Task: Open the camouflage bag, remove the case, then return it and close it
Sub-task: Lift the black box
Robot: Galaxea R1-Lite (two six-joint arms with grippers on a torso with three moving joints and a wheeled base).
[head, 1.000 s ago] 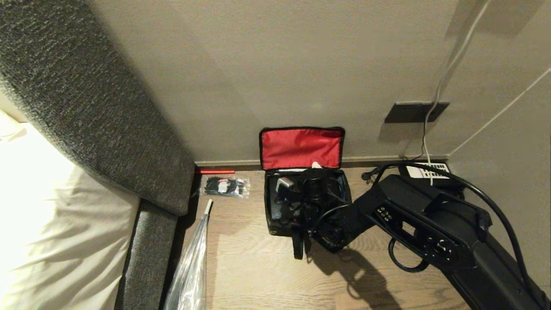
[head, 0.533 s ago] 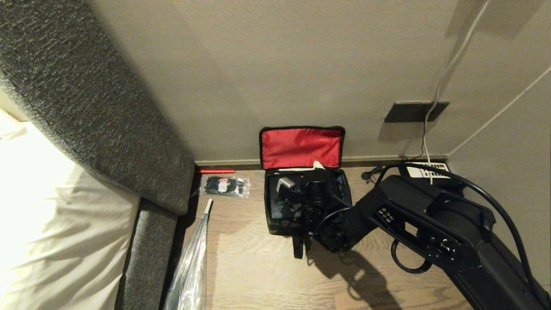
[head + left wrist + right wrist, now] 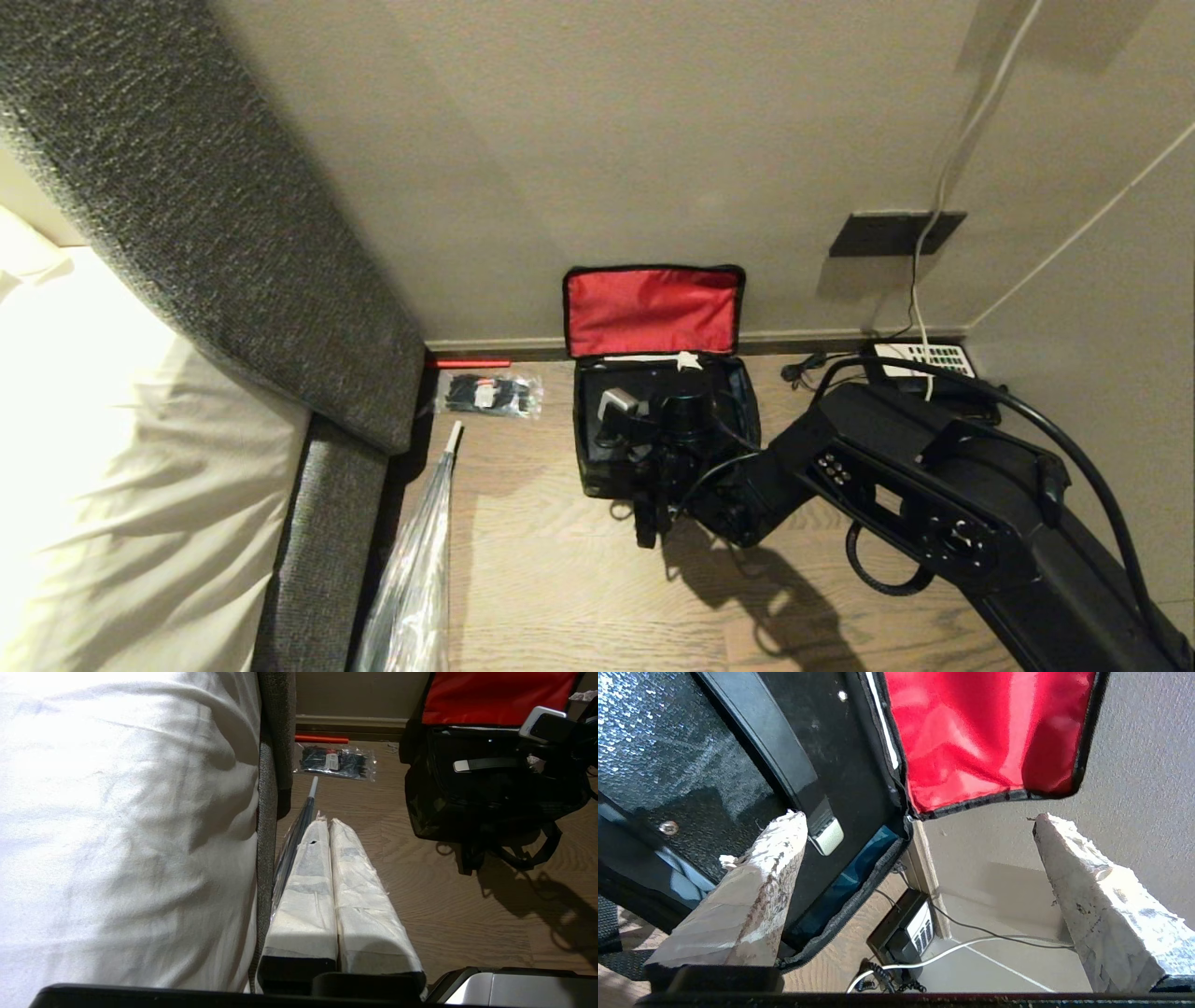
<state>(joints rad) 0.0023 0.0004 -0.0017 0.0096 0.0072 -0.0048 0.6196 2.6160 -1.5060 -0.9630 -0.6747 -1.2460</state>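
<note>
The camouflage bag (image 3: 597,478) stands open on the floor against the wall, its red lid lining (image 3: 652,310) upright. The black case (image 3: 714,779) lies inside it, its handle bar (image 3: 770,746) ending in a grey tip (image 3: 829,837). My right gripper (image 3: 693,383) hovers over the bag's opening, open wide with nothing between the fingers. In the right wrist view one finger (image 3: 777,847) is over the case and the other finger (image 3: 1069,868) is before the wall. My left gripper (image 3: 329,828) is shut and parked beside the bed, left of the bag (image 3: 448,812).
A black telephone (image 3: 920,362) with white keypad and cords sits right of the bag in the corner. A packet of black ties (image 3: 490,394) and a clear plastic-wrapped item (image 3: 420,560) lie to the left. A grey headboard (image 3: 233,233) and white bedding (image 3: 112,485) fill the left side.
The whole head picture has shifted a little, so the camera moved. The right gripper stays open over the bag with hardly any motion. The left arm has not moved.
</note>
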